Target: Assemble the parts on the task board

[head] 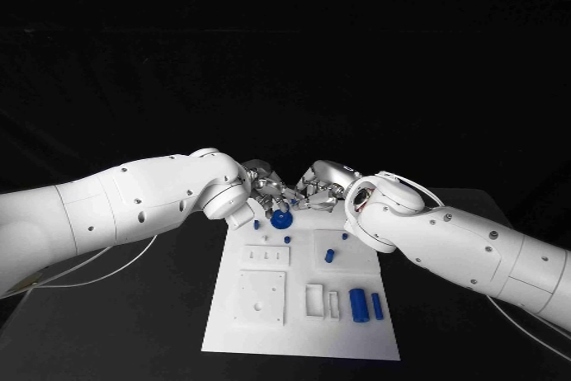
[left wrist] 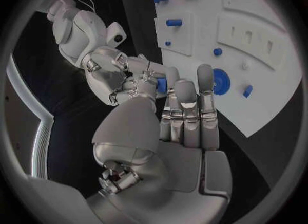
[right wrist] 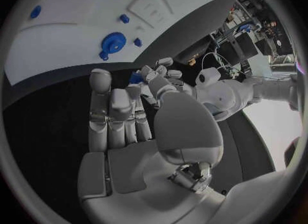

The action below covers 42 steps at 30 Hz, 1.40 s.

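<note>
The white task board [head: 298, 336] lies lengthwise in front of me. Both hands meet above the table just beyond its far end: my left hand [head: 264, 187] and right hand [head: 319, 185] face each other with fingertips touching. Between those fingertips sits a small blue part [left wrist: 160, 85], also seen as the same blue part [right wrist: 135, 77]; both hands pinch it. A blue gear [head: 280, 218] lies on the board's far end just below the hands. A short blue peg [head: 330, 255] stands mid-board. Two blue cylinders [head: 358, 303] lie near the right edge.
Raised white plates with slots and holes [head: 261, 297] take up the board's left half. A small blue pin [head: 256, 224] stands beside the gear, another [head: 345, 235] to its right. Black table surrounds the board; both forearms flank its far end.
</note>
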Available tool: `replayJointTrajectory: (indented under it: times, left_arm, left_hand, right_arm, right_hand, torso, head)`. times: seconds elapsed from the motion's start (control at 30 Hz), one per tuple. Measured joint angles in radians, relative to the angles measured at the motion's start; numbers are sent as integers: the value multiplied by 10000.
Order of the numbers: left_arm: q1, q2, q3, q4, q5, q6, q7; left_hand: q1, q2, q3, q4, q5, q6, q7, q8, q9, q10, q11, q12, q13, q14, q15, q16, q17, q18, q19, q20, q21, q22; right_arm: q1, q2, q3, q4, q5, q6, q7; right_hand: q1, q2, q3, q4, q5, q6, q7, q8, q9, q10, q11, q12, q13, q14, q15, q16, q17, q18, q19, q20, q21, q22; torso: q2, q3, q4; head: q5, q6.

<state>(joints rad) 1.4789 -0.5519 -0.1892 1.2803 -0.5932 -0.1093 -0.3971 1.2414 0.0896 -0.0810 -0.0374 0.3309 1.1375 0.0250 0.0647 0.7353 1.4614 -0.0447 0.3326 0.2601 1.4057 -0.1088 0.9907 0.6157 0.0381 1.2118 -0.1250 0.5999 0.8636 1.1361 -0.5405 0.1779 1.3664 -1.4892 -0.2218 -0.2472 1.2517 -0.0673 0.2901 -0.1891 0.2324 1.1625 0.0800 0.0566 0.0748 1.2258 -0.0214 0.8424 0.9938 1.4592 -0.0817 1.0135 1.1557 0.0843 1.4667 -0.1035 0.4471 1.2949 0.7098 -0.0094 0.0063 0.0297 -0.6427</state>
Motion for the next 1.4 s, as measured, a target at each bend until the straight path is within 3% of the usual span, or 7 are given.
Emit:
replayJointTrajectory:
  times: [0.1, 0.2, 0.47, 0.6, 0.9, 1.13, 1.4]
  left_arm:
    - [-3, 23, 2, -18, 6, 6, 5]
    - [-10, 56, 5, -40, 11, 15, 10]
    - [-31, 69, 5, -78, 11, 35, 22]
    - [-35, 64, 3, -88, 23, 60, 38]
    - [-44, 47, -5, -114, 200, 84, 43]
    - [-49, 18, -13, -104, 403, 97, 43]
    - [-54, -97, -28, -75, 535, 112, 36]
  left_hand:
    - [106, 106, 164, -247, 440, -68, -2, -19, -100, 0, 0, -58, -51, 0, 0, 0, 0, 0, 0, 0, 0, 57]
    - [192, 192, 761, -488, -89, -153, 12, -47, -193, 1, 0, -137, -125, 0, 0, 0, 0, 0, 0, 0, -40, 146]
    - [-390, -197, 2325, -604, -146, -153, 11, -17, 204, 1, 0, -143, -208, 0, 1, 0, 55, 0, 29, -29, -196, 444]
    - [-548, -195, 2661, -581, -184, -81, 82, 74, 259, 54, -53, -143, -205, 0, 1, 144, 151, 0, 72, -72, -215, 553]
    - [-984, -409, 3160, -598, 389, 7, 170, 139, 707, 43, -137, 242, 25, 72, -70, 586, 506, 0, 215, -144, -253, 820]
    - [-1345, -557, 3351, -770, 1179, 140, 304, 133, 1582, 48, -211, 729, 153, 150, -144, 1135, 1343, -1, 286, -144, -287, 1027]
    - [-1456, -569, 3482, -1133, 897, 201, 364, 9, 2013, 66, -221, 1034, 94, 257, -180, 1330, 1895, -1, 290, -148, -366, 1216]
  right_arm:
    - [-3, 4, -2, -8, -14, 2, -8]
    - [-9, 8, -5, -13, -25, 2, -25]
    - [-16, 12, -8, -16, -32, 21, -38]
    - [-16, 28, -8, -50, -32, 45, -24]
    - [-20, 53, -7, -163, -5, 54, 37]
    - [-23, -30, -7, -224, 115, -92, 118]
    - [-50, -497, 1, -199, 496, -329, 375]
  right_hand:
    - [0, 0, -1, -1, -1, 0, 0, 4, 0, -1, 1, 0, 6, 0, 0, 0, 0, 0, 0, 0, 0, 0]
    - [0, -1, -3, -2, -1, -2, 1, 33, -1, -2, 4, 0, 8, 0, 0, 0, 0, 1, 0, 0, 0, 0]
    - [0, -1, 27, 29, -1, -2, 1, 50, 10, -2, 4, 0, 8, 0, 0, 0, 5, 1, 0, 0, 0, 0]
    - [0, -1, 28, 30, -1, -2, 1, 55, 30, -2, 4, 0, 8, 0, 0, 0, 5, 1, 0, 0, 0, -16]
    - [-111, -111, -100, 161, 40, -256, 39, 92, -10, -70, 5, -258, -174, 0, 0, -151, -102, 0, 0, 0, -185, -121]
    - [-10, -490, -727, 569, -38, -2027, 385, 92, -97, -416, 270, -846, -743, -328, 176, -1482, -984, -1, -17, 131, -2039, -879]
    - [621, -908, -1270, 1494, 323, -3618, 538, 41, -175, -681, 357, -815, -1476, -533, 278, -2323, -1602, -1, 0, 215, -2852, -1676]
  torso:
    - [0, 0, 0]
    - [0, 0, -3]
    - [0, -1, -6]
    - [0, -1, -6]
    - [0, 2, -6]
    - [-3, 10, -8]
    - [-7, 16, -12]
  head:
    - [20, -5]
    - [21, -12]
    - [4, -17]
    - [-8, -27]
    - [-17, -35]
    - [-26, -43]
    - [-11, -31]
